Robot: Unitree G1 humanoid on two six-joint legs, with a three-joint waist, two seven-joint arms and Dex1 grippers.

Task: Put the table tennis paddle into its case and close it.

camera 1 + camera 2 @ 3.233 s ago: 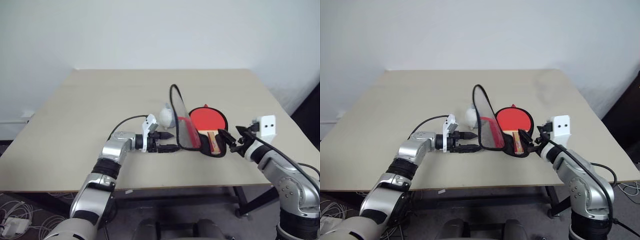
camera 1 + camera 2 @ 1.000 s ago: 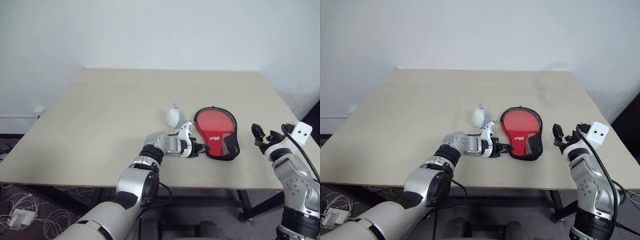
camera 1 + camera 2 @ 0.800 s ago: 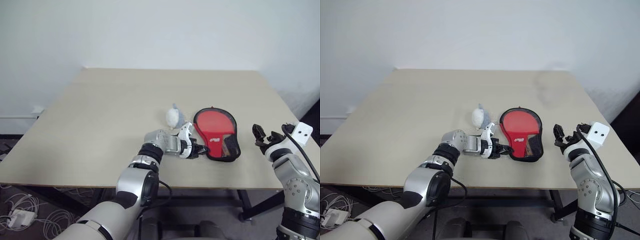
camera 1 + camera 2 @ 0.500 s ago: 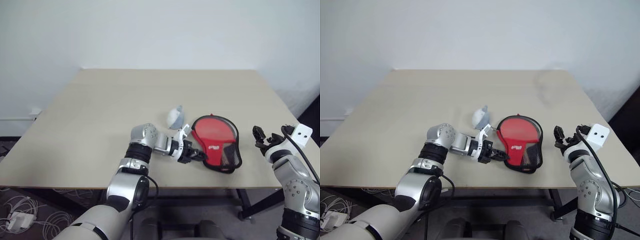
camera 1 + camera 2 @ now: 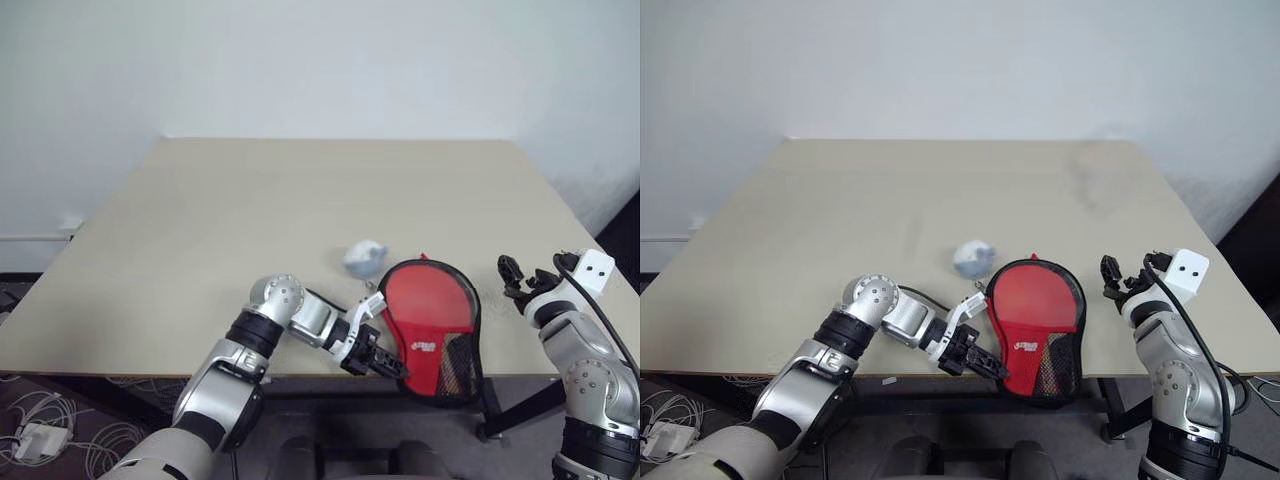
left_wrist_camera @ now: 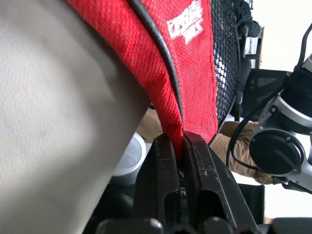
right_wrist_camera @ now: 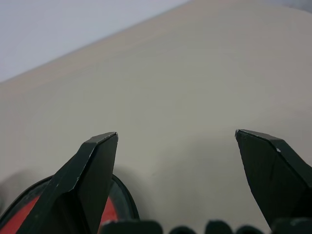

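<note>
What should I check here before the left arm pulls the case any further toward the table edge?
1. Left gripper grip on the case: ok, fingers shut on the red fabric at its edge.
2. Case fully supported by the table: not ok, its near end overhangs the front edge.
3. Case lid down over the paddle: ok, lying flat; paddle itself visible through it.
4. Zip closed: cannot tell.
5. Right gripper free to help: ok, open, holding nothing, beside the case.
6. Whitish lump clear of the case: cannot tell, it sits right at the case's far rim.
</note>
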